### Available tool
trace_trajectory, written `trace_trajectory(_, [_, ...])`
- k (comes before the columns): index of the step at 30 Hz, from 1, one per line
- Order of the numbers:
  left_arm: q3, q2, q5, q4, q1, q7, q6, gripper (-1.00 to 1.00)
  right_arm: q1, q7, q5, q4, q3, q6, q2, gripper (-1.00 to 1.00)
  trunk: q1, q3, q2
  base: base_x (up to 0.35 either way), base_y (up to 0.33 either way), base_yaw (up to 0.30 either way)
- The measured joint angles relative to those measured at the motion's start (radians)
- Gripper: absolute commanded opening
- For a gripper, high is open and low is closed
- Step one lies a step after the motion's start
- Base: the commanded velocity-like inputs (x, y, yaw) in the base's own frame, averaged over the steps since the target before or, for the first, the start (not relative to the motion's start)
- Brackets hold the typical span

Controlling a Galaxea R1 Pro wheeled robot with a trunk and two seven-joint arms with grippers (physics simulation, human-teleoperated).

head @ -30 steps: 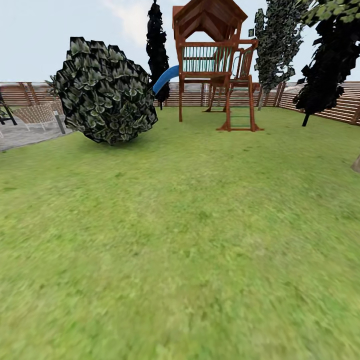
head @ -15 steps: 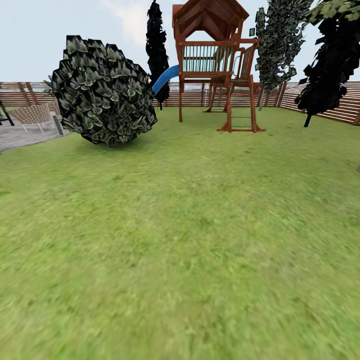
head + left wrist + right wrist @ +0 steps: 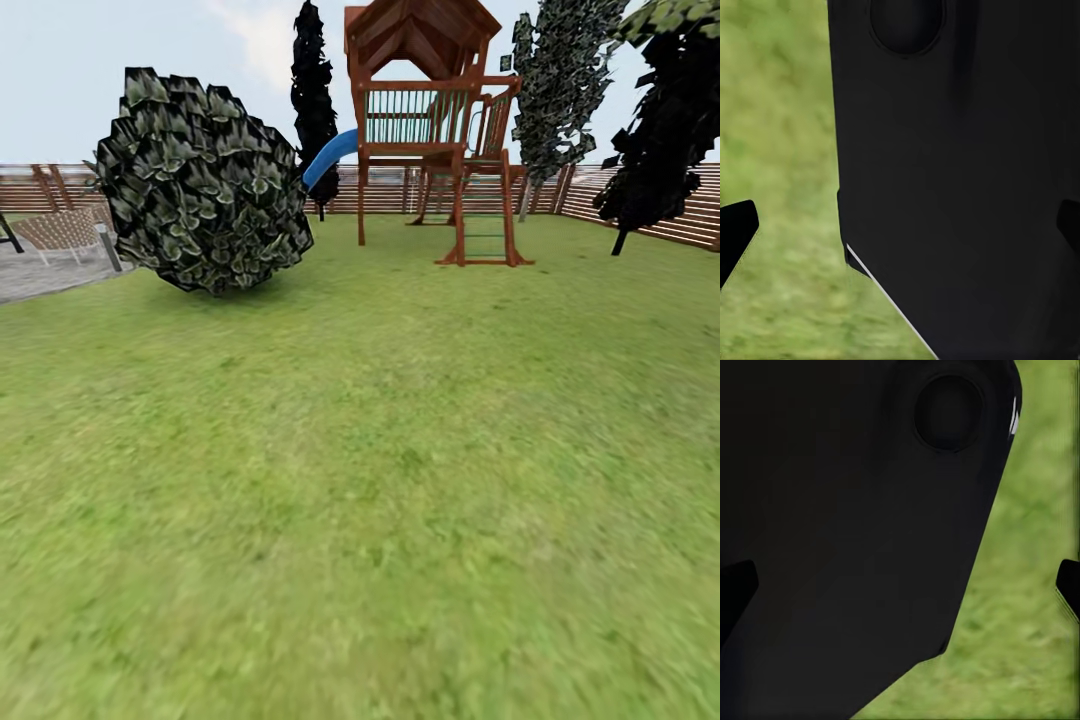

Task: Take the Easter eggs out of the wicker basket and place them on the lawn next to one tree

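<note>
Two grippers, both spread wide with nothing gripped. Left gripper (image 3: 900,240): dark fingertips (image 3: 735,236) parted to opposite edges of the left wrist view, a black slab of the robot's own body (image 3: 960,165) looming between and beyond them. Past that slab, on the side of one fingertip, blurred green lawn (image 3: 780,150). Right gripper (image 3: 900,596): same wide spread, fingertips (image 3: 733,592) far apart, another black body panel (image 3: 847,525) just beyond them, and grass (image 3: 1020,630) behind the other finger.

Seen from the head: open lawn (image 3: 380,480) stretching forward through the garden. Far across it, a round dark-leaved bush (image 3: 205,180) sitting on the grass beside a grey paved patch (image 3: 40,272) with a woven lounge chair (image 3: 62,230). Further on, a wooden play tower (image 3: 430,130) with a blue slide (image 3: 328,158) and a ladder, and a slim dark cypress (image 3: 315,95) behind the slide. Beside the tower, a tall spotted-leaf tree (image 3: 560,90) and a black thin-trunked tree (image 3: 660,130), both near the slatted brown fence (image 3: 690,215) that closes off the yard.
</note>
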Motion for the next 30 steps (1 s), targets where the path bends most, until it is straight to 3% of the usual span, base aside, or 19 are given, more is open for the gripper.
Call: trace_trajectory(30, [0.000,0.000,0.000,0.000,0.000,0.000,0.000,1.00,0.000,0.000,0.000,0.000,0.000,0.000,0.000,1.00,0.000,0.000,0.000,0.296,0.000,0.000])
